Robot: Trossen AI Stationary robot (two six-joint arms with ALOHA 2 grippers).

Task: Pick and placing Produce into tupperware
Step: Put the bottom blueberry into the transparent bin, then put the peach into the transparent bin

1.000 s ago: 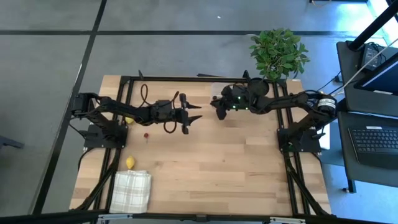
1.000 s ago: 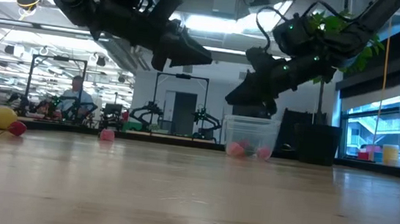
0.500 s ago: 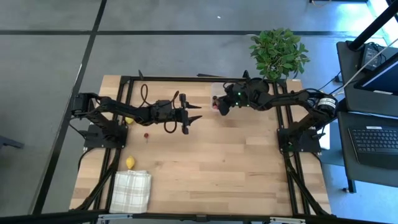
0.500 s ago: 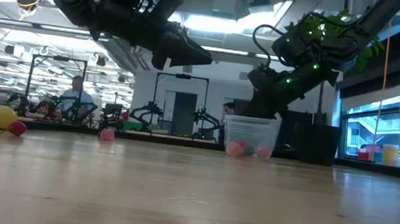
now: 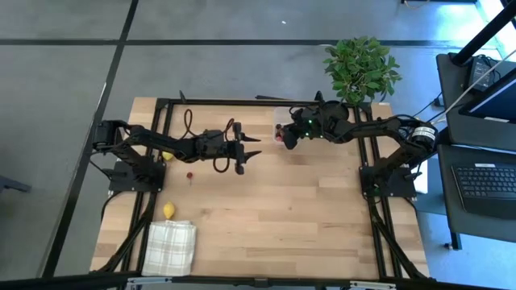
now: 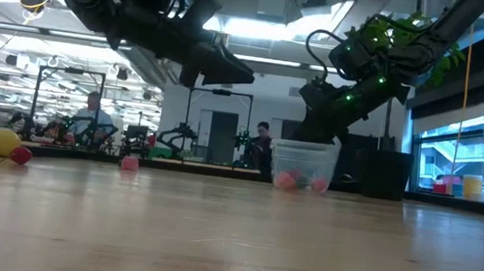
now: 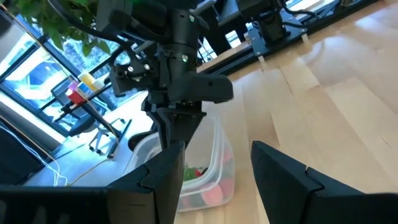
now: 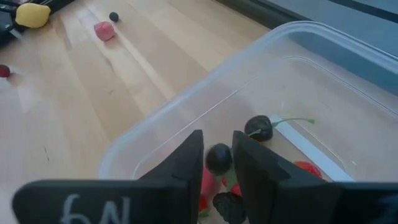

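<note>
1. The tupperware (image 8: 186,118) sits at the far edge of the table (image 5: 282,209), right of centre, just beside the plant (image 5: 360,68).
2. Inside it so far: a dark cherry (image 8: 259,127) with a green stem, a couple of red pieces (image 6: 284,180) and a dark bumpy berry (image 8: 227,208).
3. Right gripper (image 8: 217,163) hangs right over the box, fingers only slightly apart with a small dark berry (image 8: 218,157) between the tips.
4. Left gripper (image 5: 248,151) hovers mid-table, fingers spread, nothing in them.
5. Still on the table to the left: a lemon (image 5: 168,211) beside the cloth (image 5: 171,246), a red piece (image 5: 189,174), and another yellow one (image 5: 166,155) under the left arm.
</note>
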